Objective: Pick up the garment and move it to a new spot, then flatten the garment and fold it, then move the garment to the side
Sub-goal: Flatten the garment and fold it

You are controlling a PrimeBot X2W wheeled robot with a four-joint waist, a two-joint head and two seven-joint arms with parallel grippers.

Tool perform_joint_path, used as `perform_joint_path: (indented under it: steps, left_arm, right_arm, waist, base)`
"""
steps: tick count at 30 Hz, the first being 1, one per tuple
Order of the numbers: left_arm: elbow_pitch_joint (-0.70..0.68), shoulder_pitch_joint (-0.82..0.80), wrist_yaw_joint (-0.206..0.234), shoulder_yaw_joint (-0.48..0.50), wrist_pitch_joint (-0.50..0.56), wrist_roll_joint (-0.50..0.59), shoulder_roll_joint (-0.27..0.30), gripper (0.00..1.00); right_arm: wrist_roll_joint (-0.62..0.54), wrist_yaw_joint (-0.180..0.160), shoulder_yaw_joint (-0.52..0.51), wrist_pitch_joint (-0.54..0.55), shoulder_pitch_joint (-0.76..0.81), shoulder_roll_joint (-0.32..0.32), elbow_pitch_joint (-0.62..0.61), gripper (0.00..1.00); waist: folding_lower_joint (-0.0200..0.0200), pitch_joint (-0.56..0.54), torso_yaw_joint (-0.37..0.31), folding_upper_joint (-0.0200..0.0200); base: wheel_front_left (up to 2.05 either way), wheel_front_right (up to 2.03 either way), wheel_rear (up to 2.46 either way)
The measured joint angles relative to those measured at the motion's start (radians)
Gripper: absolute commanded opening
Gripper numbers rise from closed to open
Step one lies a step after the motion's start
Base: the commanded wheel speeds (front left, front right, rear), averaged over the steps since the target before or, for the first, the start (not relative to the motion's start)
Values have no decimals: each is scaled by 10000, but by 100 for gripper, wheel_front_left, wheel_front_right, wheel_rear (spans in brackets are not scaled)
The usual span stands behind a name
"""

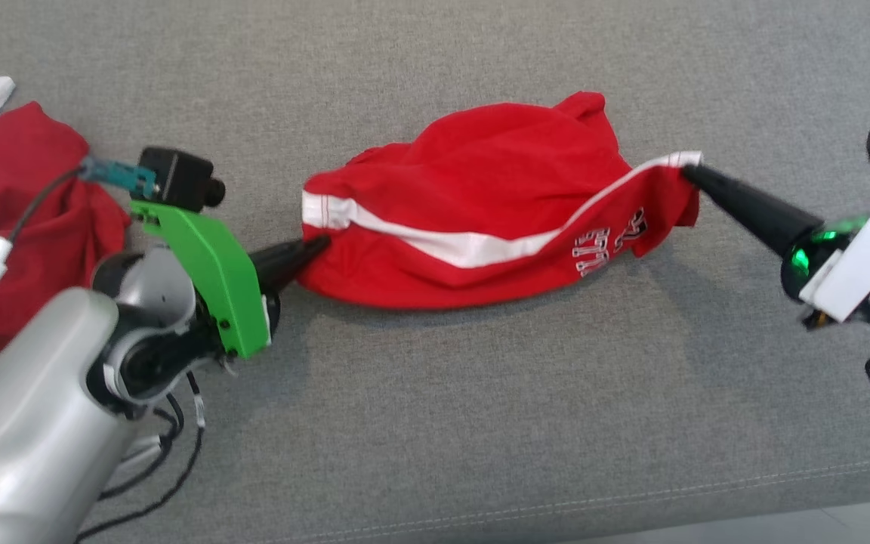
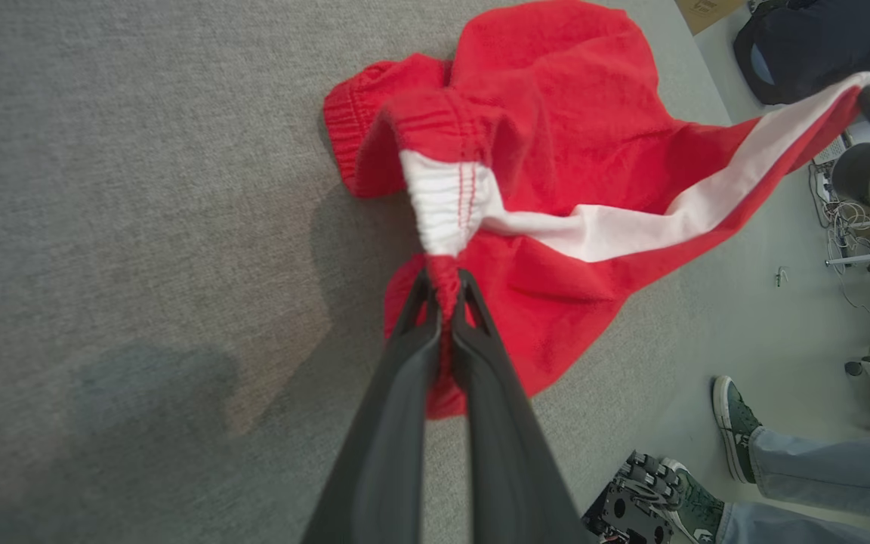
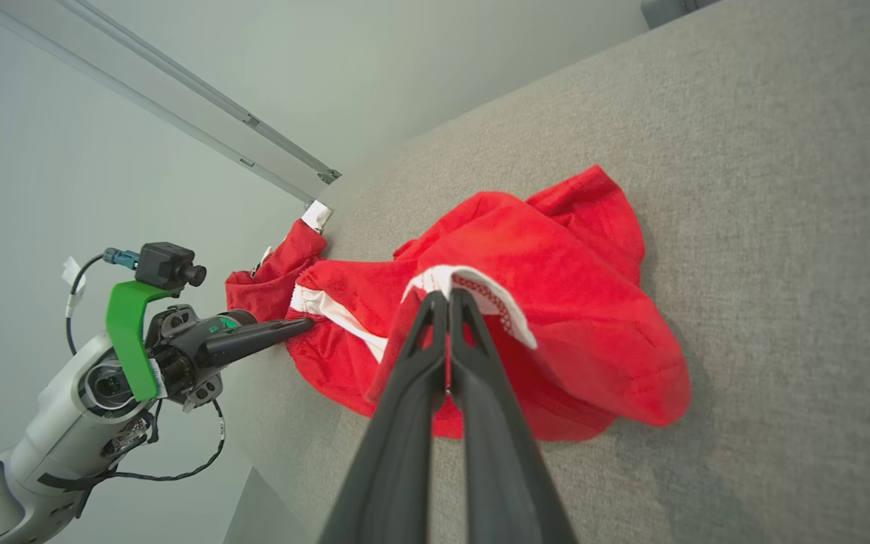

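Observation:
The garment (image 1: 495, 189) is a pair of red shorts with a white side stripe and white lettering, stretched across the grey cushion between my two grippers. My left gripper (image 1: 322, 243) is shut on its elastic waistband end, seen close up as left gripper (image 2: 444, 283) pinching red cloth just below the white band. My right gripper (image 1: 688, 172) is shut on the white-trimmed hem at the other end; in its own view the right gripper (image 3: 446, 298) clamps that hem. The garment (image 3: 556, 302) bunches in the middle and sags onto the cushion.
Another red and white garment (image 1: 20, 211) lies heaped at the far left of the cushion. The cushion's front seam and edge (image 1: 707, 491) run along the bottom right. A person's feet in green shoes (image 2: 733, 423) stand on the floor beside the cushion.

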Motion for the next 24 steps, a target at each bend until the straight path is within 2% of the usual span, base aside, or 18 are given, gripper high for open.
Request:
perform_joint_path:
  steps: [5,8,10,11,14,18,21,24]
  left_arm:
    - [359,-2258,349,387,387,731,58,0]
    - [583,-3879,424,922,-127,1254,-255,0]
    - [859,-4861,422,1271,-642,1718,-579,0]
    - [859,-4861,422,1271,-642,1718,-579,0]
    - [1143,-5815,376,1829,-1712,2169,-1037,0]
    - [1001,-6610,-35,2286,-2847,2539,-1327,0]
    - [882,-6762,-301,2259,-3195,2504,-1475,0]
    - [1162,-6170,-391,2205,-3352,2109,-1555,0]
  right_arm:
    - [10,2,-721,247,-2471,255,451,0]
    - [-192,-23,-1436,-184,-4050,543,1028,0]
    - [-508,-184,-1877,-644,-5002,752,1469,0]
    - [-508,-184,-1877,-644,-5002,752,1469,0]
    - [-1081,-198,-2401,-1638,-6229,1187,1879,0]
    - [-2038,-69,-3149,-3563,-7683,1747,1668,0]
    - [-2686,8,-2999,-4236,-8171,1515,1356,0]
    - [-2652,8,-2138,-4238,-7508,1647,1804,0]
  waist:
    - [0,643,-95,0]
    - [0,1025,-138,0]
    - [1,1237,-154,0]
    - [1,1237,-154,0]
    - [1,1417,-136,0]
    - [1,1326,-67,0]
    - [1,1281,25,0]
    - [1,1241,104,0]
  base:
    - [0,0,0]
    - [0,0,0]
    - [0,0,0]
    - [0,0,0]
    - [0,0,0]
    - [0,0,0]
    - [0,0,0]
    - [0,0,0]
